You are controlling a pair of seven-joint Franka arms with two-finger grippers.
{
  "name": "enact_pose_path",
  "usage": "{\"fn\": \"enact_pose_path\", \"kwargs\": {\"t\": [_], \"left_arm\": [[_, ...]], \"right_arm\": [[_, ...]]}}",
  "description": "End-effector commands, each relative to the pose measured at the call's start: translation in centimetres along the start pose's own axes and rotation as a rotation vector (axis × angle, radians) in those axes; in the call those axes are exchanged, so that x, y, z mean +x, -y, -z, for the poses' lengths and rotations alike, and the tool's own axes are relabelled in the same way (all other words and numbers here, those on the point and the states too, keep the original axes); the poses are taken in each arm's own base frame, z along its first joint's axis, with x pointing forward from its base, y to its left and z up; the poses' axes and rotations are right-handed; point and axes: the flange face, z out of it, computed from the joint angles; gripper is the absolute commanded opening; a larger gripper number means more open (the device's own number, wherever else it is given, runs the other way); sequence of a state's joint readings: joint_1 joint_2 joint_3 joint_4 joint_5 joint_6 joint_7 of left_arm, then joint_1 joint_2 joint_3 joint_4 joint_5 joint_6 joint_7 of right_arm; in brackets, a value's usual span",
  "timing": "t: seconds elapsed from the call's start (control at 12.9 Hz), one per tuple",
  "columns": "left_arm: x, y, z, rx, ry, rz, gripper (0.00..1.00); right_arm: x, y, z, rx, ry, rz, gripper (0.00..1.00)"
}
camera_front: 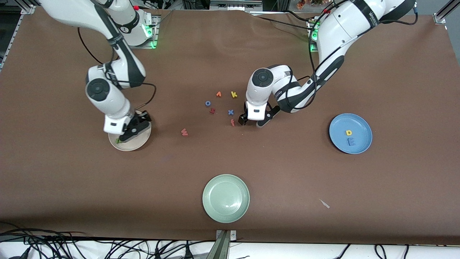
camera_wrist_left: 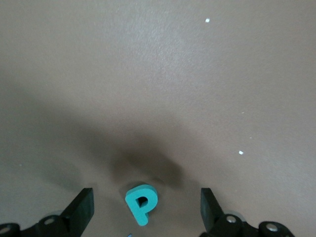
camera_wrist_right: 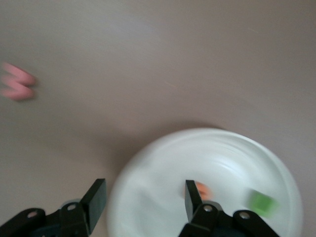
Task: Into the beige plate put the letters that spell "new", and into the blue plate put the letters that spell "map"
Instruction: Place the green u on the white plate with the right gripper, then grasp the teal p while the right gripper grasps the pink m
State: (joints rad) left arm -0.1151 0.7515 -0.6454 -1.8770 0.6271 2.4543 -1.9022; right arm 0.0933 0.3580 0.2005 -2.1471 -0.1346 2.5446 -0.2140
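Observation:
My right gripper (camera_front: 133, 129) hangs open over the beige plate (camera_front: 142, 143), nothing between its fingers. In the right wrist view the gripper (camera_wrist_right: 144, 190) is over the plate (camera_wrist_right: 222, 158), where the green n (camera_wrist_right: 260, 203) and the orange e (camera_wrist_right: 203, 190) lie; the n (camera_front: 118, 141) shows at the plate's rim. The pinkish-red w (camera_front: 184, 132) lies on the table toward the letter cluster. My left gripper (camera_front: 252, 123) is low over the table, open, with the teal p (camera_wrist_left: 142, 202) lying between its fingers untouched. The blue plate (camera_front: 359, 124) holds the yellow a (camera_front: 348, 132) and blue m (camera_front: 351, 141).
Loose letters lie beside the left gripper: orange v (camera_front: 218, 94), yellow k (camera_front: 234, 94), blue o (camera_front: 207, 103), dark red s (camera_front: 212, 110), blue x (camera_front: 230, 112), a red letter (camera_front: 232, 122). A pale green plate (camera_front: 225, 198) sits nearest the front camera, a white scrap (camera_front: 325, 204) beside it.

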Motion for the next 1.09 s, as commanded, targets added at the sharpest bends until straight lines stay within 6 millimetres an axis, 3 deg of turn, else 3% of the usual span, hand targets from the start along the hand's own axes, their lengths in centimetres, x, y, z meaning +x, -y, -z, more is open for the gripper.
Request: {"fn": "enact_pose_path", "kwargs": {"t": [0.0, 0.16, 0.31, 0.54, 0.7, 0.85, 1.01], "left_arm": [[-0.6, -0.8, -0.7, 0.005, -0.025, 0.026, 0.80], [-0.5, -0.7, -0.8, 0.021, -0.032, 0.026, 0.61], [-0.4, -0.7, -0.8, 0.021, -0.031, 0.028, 0.46], [-0.5, -0.5, -1.0, 0.035, -0.037, 0.024, 0.24], [-0.3, -0.3, -1.1, 0.058, -0.048, 0.013, 0.03], [0.3, -0.3, -0.7, 0.095, -0.072, 0.005, 0.00], [2.2, -1.1, 0.5, 0.164, -0.071, -0.038, 0.00]], "right_arm": [[4.7, 3.7, 0.1, 0.059, -0.047, -0.083, 0.73], [6.5, 4.3, -0.7, 0.076, -0.060, -0.125, 0.73], [7.1, 5.1, -2.2, 0.088, -0.050, -0.166, 0.73], [9.0, 10.2, -4.0, 0.096, -0.075, -0.203, 0.73], [9.0, 11.8, -4.6, 0.081, -0.061, -0.231, 0.73], [8.7, 11.9, -5.1, 0.070, -0.053, -0.226, 0.73], [8.5, 10.9, -5.1, 0.044, -0.055, -0.210, 0.73]]}}
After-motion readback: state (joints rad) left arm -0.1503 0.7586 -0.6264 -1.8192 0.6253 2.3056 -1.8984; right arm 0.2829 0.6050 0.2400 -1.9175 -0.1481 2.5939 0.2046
